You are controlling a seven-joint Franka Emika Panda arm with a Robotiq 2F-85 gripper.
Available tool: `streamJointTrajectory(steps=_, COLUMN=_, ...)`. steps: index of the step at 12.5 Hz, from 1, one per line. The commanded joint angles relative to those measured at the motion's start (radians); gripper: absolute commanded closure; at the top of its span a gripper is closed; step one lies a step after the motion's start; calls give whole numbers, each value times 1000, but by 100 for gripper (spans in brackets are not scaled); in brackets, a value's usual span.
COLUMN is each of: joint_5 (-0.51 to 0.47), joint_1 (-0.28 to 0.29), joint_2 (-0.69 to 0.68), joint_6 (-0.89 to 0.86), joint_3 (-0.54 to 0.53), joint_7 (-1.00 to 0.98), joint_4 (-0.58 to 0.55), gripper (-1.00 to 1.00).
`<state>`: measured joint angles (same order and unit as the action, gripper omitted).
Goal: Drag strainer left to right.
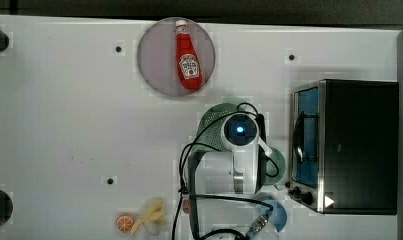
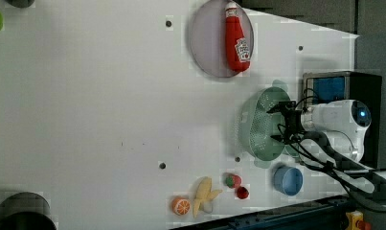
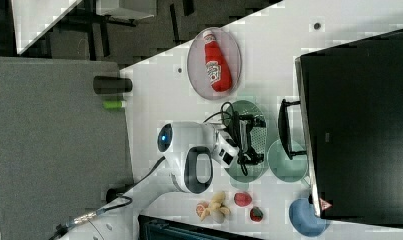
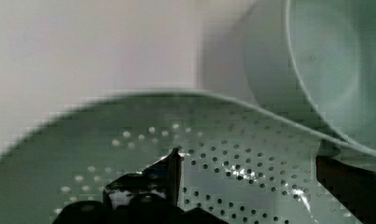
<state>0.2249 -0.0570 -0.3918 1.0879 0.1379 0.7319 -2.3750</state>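
White tabletop (image 2: 85,96) carries everything in the left view. At that view's lower left-centre lie an orange slice (image 2: 181,206), a peeled banana (image 2: 203,194) and two strawberries (image 2: 232,180). Far above them, a grey plate (image 2: 205,43) holds a ketchup bottle (image 2: 236,37) lying flat. Next comes the strainer (image 2: 262,127), pale green and dotted with holes, near the toaster oven (image 2: 332,87). The gripper (image 4: 246,172) hangs over the strainer's bowl with its fingers (image 4: 169,177) spread wide, holding nothing. A smooth mint-green bowl (image 4: 335,70) sits just beside the strainer, and a blue bowl (image 2: 288,180) stands below in the left view.
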Motion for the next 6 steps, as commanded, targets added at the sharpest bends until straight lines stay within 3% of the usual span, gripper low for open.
streamJointTrajectory(steps=1, joint_5=-21, joint_1=5, joint_2=66, joint_6=-13, joint_3=-24, joint_7=-111, joint_4=18, gripper=-100)
streamJointTrajectory(steps=4, joint_5=-22, joint_1=5, joint_2=195, joint_6=-47, joint_3=-69, joint_7=-464, joint_4=4, gripper=-100)
streamJointTrajectory(steps=6, joint_5=-30, joint_1=5, joint_2=301, joint_6=-115, joint_3=-79, joint_7=-581, joint_4=16, gripper=-100)
